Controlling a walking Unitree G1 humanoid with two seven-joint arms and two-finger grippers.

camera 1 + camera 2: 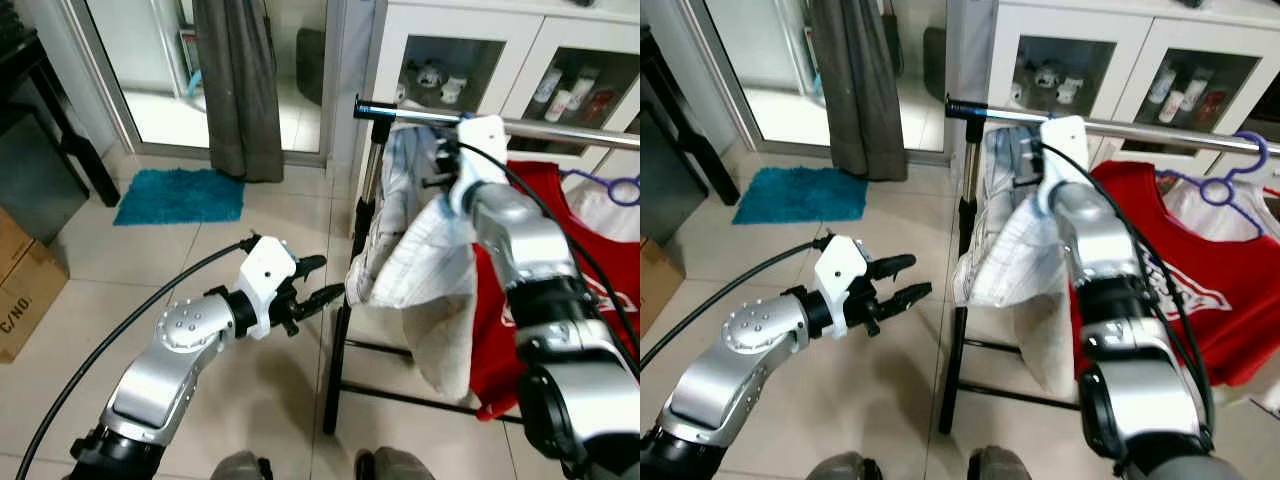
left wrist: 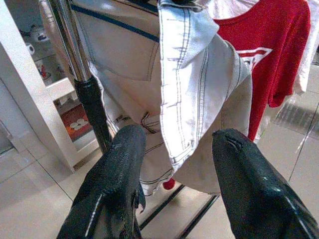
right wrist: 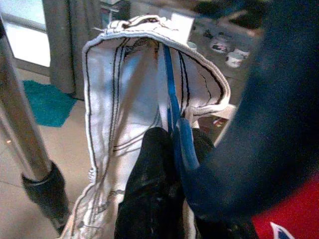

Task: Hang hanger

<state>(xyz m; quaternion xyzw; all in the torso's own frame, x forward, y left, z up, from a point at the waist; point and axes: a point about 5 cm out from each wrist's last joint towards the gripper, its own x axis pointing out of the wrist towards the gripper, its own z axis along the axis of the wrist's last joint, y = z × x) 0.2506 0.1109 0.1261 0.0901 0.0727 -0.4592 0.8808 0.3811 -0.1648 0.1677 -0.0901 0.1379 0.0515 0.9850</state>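
Head stereo pair looks forward and down at the clothes rail (image 1: 540, 125). Both wrist cameras view its white garment (image 2: 199, 99) close up.

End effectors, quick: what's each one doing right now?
Left end effector: open, holding nothing, short of the white garment.
Right end effector: closed on the blue hanger, up at the rail.

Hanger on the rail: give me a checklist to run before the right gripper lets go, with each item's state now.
1. Right gripper up at the rail: ok.
2. Its fingers shut on the blue hanger: ok.
3. Hook seated over the rail: cannot tell, hidden behind the gripper.
4. White garment hanging free of the red shirt: not ok, they overlap.
5. Left gripper open and apart from the garment: ok.
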